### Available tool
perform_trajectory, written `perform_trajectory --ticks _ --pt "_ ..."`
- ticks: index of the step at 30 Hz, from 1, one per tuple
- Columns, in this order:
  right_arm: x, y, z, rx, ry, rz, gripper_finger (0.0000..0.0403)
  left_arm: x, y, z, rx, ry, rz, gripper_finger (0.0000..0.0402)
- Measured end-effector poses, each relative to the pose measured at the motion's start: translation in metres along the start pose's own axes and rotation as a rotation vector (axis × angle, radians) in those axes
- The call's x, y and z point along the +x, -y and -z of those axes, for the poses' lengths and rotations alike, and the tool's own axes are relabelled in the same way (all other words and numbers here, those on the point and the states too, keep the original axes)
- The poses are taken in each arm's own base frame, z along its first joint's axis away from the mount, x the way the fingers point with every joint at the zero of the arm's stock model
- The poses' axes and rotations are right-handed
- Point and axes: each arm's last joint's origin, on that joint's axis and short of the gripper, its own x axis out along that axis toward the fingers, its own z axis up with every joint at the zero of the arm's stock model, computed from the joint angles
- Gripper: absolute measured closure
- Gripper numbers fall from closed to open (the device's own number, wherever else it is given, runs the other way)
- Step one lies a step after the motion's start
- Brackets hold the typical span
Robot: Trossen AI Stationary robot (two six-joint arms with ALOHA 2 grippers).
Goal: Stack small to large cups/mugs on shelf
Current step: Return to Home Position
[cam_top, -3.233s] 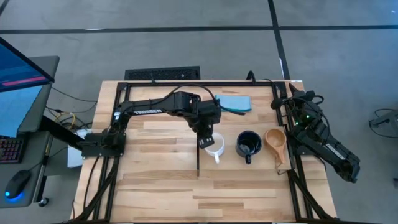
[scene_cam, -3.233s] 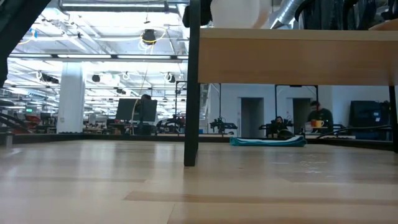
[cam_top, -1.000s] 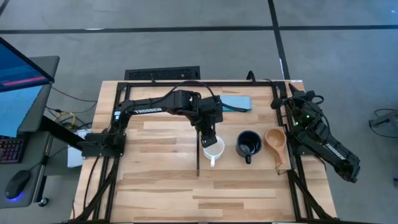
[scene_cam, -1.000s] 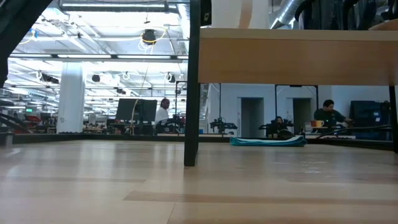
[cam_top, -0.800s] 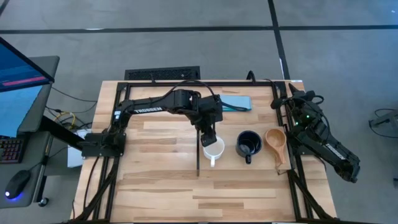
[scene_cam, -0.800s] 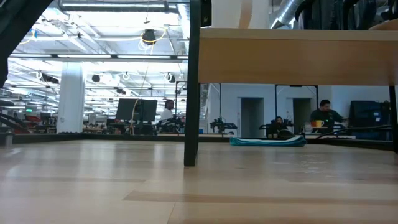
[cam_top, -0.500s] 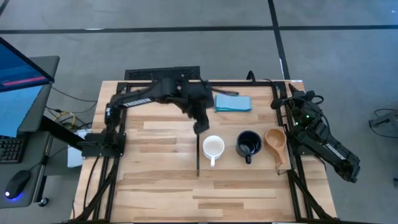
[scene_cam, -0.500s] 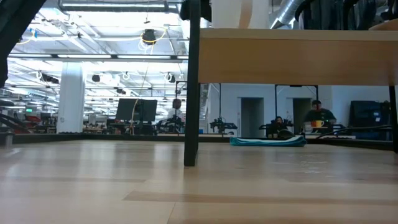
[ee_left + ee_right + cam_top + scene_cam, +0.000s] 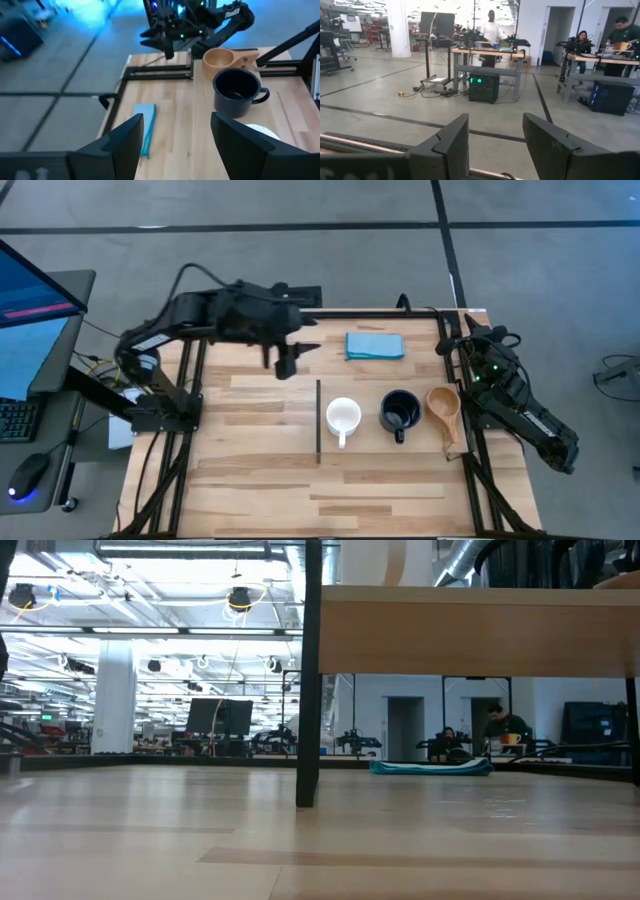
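Open and empty, the left gripper faces the black mug ahead: rigid, probably slick, best pinched at its rim.

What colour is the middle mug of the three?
The middle mug is black; it shows most clearly in the high view.

Three cups: one white mug, one black mug, one wooden cup (each has a single handle); one shelf; one blue cloth; one table; two robot arms, the left arm and the right arm; two grippers, the left gripper and the right gripper, with two fingers each; one monitor, one keyboard, one mouse; three people in the room beyond: a standing person, a seated person, a person in green.
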Motion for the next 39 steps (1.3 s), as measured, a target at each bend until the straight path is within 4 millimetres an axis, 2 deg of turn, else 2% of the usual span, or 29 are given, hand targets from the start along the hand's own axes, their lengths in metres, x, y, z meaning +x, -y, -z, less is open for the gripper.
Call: perform_trajectory --ticks 6,10,13,17,21,27,32,39 --pt "0.0 0.0 0.0 0.0 0.002 -0.01 0.0193 -0.026 0.013 0.01 0.065 0.04 -0.031 0.0177" --pt "0.0 -0.003 -0.001 -0.014 0.018 -0.09 0.0193 -0.041 0.011 0.034 0.04 0.074 -0.064 0.0177" --pt "0.0 -0.005 -0.004 -0.019 0.052 -0.169 0.0193 -0.05 0.01 0.06 0.013 0.133 -0.067 0.0178" --pt "-0.001 -0.007 -0.005 -0.054 0.08 -0.25 0.0193 -0.061 0.009 0.106 -0.004 0.246 -0.07 0.0178" --pt "-0.001 -0.008 -0.006 -0.064 0.09 -0.284 0.0193 -0.071 0.008 0.154 -0.019 0.361 -0.083 0.0178" --pt "-0.002 -0.009 -0.008 -0.097 0.125 -0.325 0.0193 -0.088 0.007 0.215 -0.06 0.508 -0.079 0.0178" --pt "-0.002 -0.009 -0.009 -0.097 0.134 -0.323 0.0193 -0.092 0.007 0.254 -0.074 0.521 -0.081 0.0178" --pt "-0.001 -0.011 -0.007 -0.13 0.162 -0.361 0.0193 -0.093 0.007 0.292 -0.096 0.547 -0.127 0.0178"
